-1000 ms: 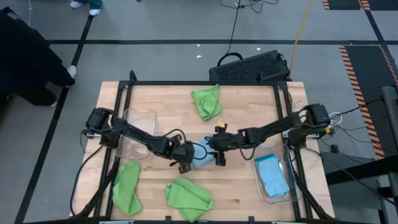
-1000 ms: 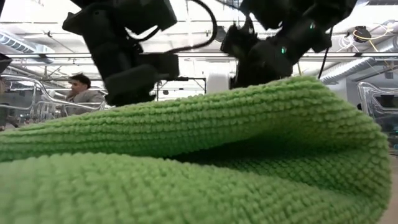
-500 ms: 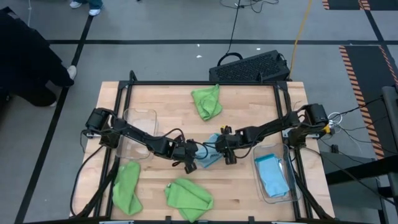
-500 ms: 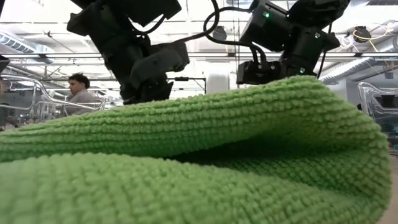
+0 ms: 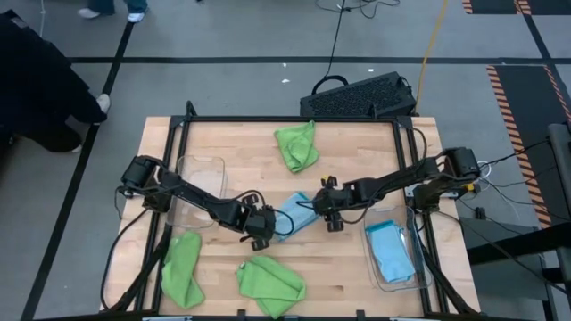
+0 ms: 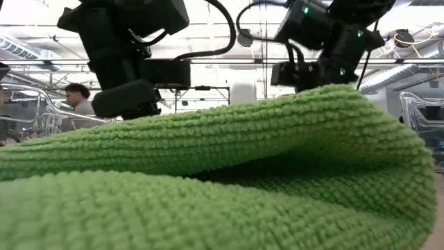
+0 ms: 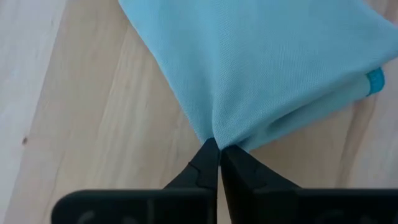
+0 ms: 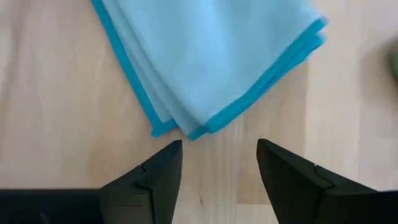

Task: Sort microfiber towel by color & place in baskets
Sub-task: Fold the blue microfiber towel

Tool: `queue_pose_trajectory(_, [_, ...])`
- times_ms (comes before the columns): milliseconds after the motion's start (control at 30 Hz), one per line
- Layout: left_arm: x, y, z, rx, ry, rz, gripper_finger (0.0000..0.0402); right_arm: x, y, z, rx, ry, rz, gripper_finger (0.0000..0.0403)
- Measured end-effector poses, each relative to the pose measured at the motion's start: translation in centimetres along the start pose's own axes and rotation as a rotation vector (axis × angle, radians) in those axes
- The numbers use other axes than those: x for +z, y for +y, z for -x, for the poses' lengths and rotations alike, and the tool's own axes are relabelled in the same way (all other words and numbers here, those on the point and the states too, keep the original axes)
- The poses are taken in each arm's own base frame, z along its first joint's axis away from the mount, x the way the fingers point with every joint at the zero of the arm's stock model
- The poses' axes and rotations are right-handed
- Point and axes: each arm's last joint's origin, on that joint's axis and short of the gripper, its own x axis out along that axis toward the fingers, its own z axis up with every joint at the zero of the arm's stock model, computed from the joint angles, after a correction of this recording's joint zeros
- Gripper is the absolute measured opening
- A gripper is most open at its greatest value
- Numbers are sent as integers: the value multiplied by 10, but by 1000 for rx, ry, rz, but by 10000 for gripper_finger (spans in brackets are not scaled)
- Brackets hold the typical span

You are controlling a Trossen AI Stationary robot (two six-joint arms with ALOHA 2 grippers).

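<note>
The blue towel [image 5: 293,215] was soft, floppy stuff; left gripper [image 7: 219,151] pinched its 7 o'clock corner, right gripper [image 8: 219,155] gaped empty at 3 o'clock.

overhead and wrist views share blue towel [image 5: 294,214].
</note>
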Motion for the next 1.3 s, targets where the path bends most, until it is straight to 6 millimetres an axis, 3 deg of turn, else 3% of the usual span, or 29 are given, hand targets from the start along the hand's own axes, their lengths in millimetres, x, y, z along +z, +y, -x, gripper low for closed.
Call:
queue_pose_trajectory(200, [0, 0, 0, -4, 1, -53, 5, 15, -3, 14, 24, -160, -129, 201])
queue_pose_trajectory(400, [2, -4, -12, -37, -4, -84, 12, 23, 0, -20, 33, -273, -254, 201])
queue_pose_trajectory(533, [1, -8, -17, -48, -14, -79, 5, 14, 10, -37, 43, -192, -242, 201])
queue_pose_trajectory(633, [0, -10, -17, -47, -9, -70, 11, 7, 14, -40, 36, -102, -160, 201])
queue_pose_trajectory(767, [2, -11, -17, -62, -26, -51, 14, -10, 7, -41, -4, 70, -44, 201])
queue_pose_trajectory(933, [12, -20, -17, -139, -150, 16, 6, -18, -18, -37, -91, 140, -50, 201])
queue_pose_trajectory(1067, [21, -26, -14, -209, -246, 51, 14, -12, -27, -23, -109, 79, -113, 201])
queue_pose_trajectory(1300, [22, -27, -13, -218, -253, 85, 10, 7, -7, 12, 113, -130, -88, 201])
